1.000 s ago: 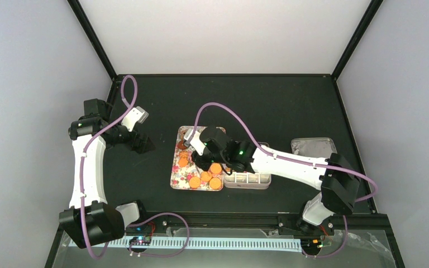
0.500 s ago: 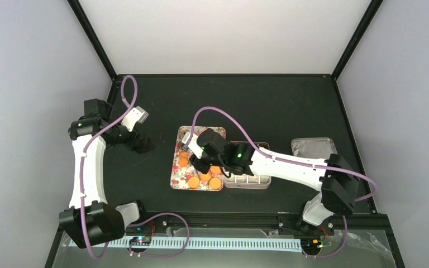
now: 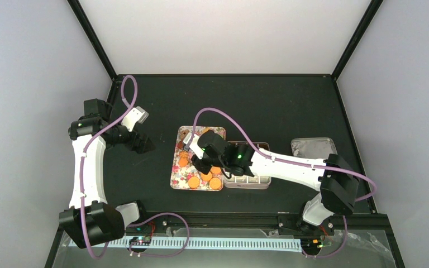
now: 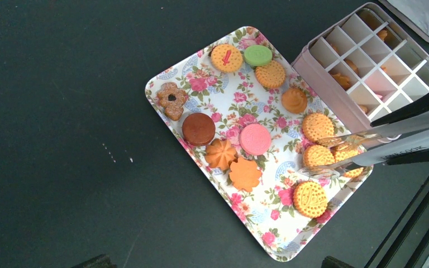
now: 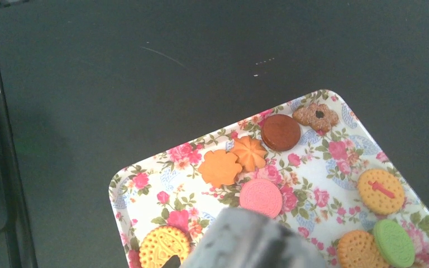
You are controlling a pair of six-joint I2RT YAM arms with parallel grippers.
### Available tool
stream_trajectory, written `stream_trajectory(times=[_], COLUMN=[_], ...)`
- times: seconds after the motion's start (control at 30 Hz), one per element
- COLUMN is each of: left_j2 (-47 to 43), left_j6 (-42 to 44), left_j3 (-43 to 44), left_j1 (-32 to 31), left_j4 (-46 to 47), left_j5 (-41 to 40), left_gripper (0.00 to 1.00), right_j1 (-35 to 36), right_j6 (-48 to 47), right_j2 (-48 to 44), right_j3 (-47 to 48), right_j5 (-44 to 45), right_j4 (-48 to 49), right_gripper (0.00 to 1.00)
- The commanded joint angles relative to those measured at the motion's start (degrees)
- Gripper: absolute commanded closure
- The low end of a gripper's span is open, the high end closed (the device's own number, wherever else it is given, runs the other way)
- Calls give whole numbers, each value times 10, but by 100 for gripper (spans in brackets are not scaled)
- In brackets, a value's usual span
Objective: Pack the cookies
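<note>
Several cookies lie on the flower-patterned tray (image 4: 170,89): golden ones (image 4: 310,199), a pink one (image 4: 255,139), a brown one (image 4: 198,128) and a green one (image 4: 257,55). My right gripper (image 3: 200,162) hangs over the tray, shut on metal tongs (image 4: 391,131). The tongs' tips straddle a golden cookie (image 4: 319,157) at the tray's edge beside the box. In the right wrist view the tongs' grey end (image 5: 257,240) hides the fingers. My left gripper (image 3: 144,144) hovers open and empty above the bare table, left of the tray.
A pink box with white dividers (image 4: 368,67) stands against the tray's right side, with a few cookies (image 4: 343,80) in its compartments. Its metal lid (image 3: 313,146) lies further right. The table's front rail (image 3: 223,215) runs close in front of the tray.
My right arm has shifted a little left over the tray, now covering cookies that showed before. The tongs have spread slightly. The left arm has not moved.
</note>
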Motion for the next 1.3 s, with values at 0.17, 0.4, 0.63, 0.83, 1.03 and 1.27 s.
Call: stream_trajectory(times=[0.17, 0.4, 0.63, 0.83, 1.03, 1.27], left_j2=[-9, -9, -11, -10, -12, -14], left_j6=[14, 18, 22, 20, 20, 21], left_j3=[9, 9, 7, 9, 6, 6], left_j1=[4, 4, 4, 4, 4, 4], left_j4=[-7, -9, -11, -9, -12, -11], left_j5=[3, 9, 10, 11, 9, 7], left_gripper=[1, 1, 1, 1, 1, 1], right_j1=[-18, -52, -70, -75, -73, -59], right_j6=[19, 45, 48, 44, 45, 24], right_j2=[-14, -53, -66, -84, -49, -20], right_j3=[21, 17, 2, 0, 3, 11], right_j5=[-18, -46, -56, -58, -63, -30], right_j4=[12, 24, 26, 23, 28, 31], right_gripper=[88, 99, 99, 99, 91, 82])
